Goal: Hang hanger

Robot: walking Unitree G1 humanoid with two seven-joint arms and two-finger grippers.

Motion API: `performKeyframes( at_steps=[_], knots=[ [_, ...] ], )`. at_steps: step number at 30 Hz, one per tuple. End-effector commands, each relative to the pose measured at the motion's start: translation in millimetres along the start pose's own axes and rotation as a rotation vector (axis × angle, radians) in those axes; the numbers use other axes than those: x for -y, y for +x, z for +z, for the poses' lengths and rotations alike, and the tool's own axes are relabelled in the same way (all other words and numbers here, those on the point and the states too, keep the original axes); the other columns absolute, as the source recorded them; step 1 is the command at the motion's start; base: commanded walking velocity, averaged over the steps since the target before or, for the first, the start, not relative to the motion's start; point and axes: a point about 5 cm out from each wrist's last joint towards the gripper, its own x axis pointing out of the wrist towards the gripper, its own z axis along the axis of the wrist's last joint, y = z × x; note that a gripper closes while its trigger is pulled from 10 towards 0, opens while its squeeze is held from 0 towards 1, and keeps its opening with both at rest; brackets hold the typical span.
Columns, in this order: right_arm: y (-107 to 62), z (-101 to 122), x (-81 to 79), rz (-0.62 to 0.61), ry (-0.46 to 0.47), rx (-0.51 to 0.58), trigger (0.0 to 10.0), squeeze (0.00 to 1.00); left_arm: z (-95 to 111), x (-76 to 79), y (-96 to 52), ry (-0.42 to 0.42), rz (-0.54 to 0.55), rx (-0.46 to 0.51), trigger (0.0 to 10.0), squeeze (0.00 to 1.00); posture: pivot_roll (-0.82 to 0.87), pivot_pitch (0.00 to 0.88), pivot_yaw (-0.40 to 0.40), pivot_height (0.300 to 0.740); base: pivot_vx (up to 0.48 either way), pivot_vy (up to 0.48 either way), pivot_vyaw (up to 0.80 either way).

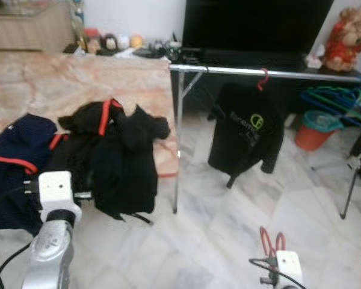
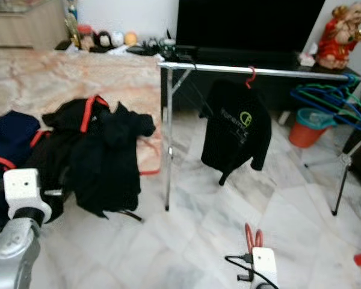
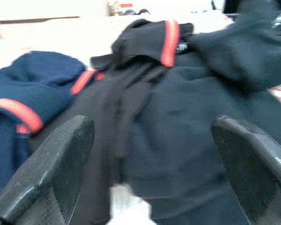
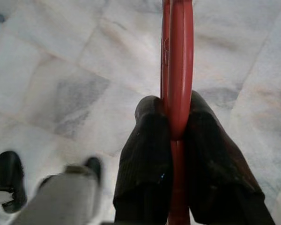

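Red hanger (image 4: 178,70) in right tool (image 4: 177,136)

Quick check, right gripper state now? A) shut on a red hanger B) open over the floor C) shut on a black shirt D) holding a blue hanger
A: in the right wrist view the right gripper has its jaws closed against both sides of the red hanger, above the marble floor.

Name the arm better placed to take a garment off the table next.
Left. Its gripper is open and aimed at the black clothes piled on the table. The right gripper is shut on a red hanger, over the floor.
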Motion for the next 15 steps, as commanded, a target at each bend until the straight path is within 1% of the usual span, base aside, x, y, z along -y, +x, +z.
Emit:
performKeyframes(
  at_steps=[1,15],
  knots=[
    [-0.3,2.1,7.9,-0.017,-0.006,0.009,10.0,0.0,4.1,8.3,1.3,-0.008,-0.026,0.015,10.0,0.0,0.11,0.0,-0.077,0.74,0.0,-0.352,0.0],
    [-0.5,1.3,8.5,-0.009,-0.019,0.005,10.0,0.0,3.8,13.2,0.1,-0.013,-0.044,0.02,10.0,0.0,0.11,0.0,-0.081,0.74,0.0,-0.352,0.0]
  ],
)
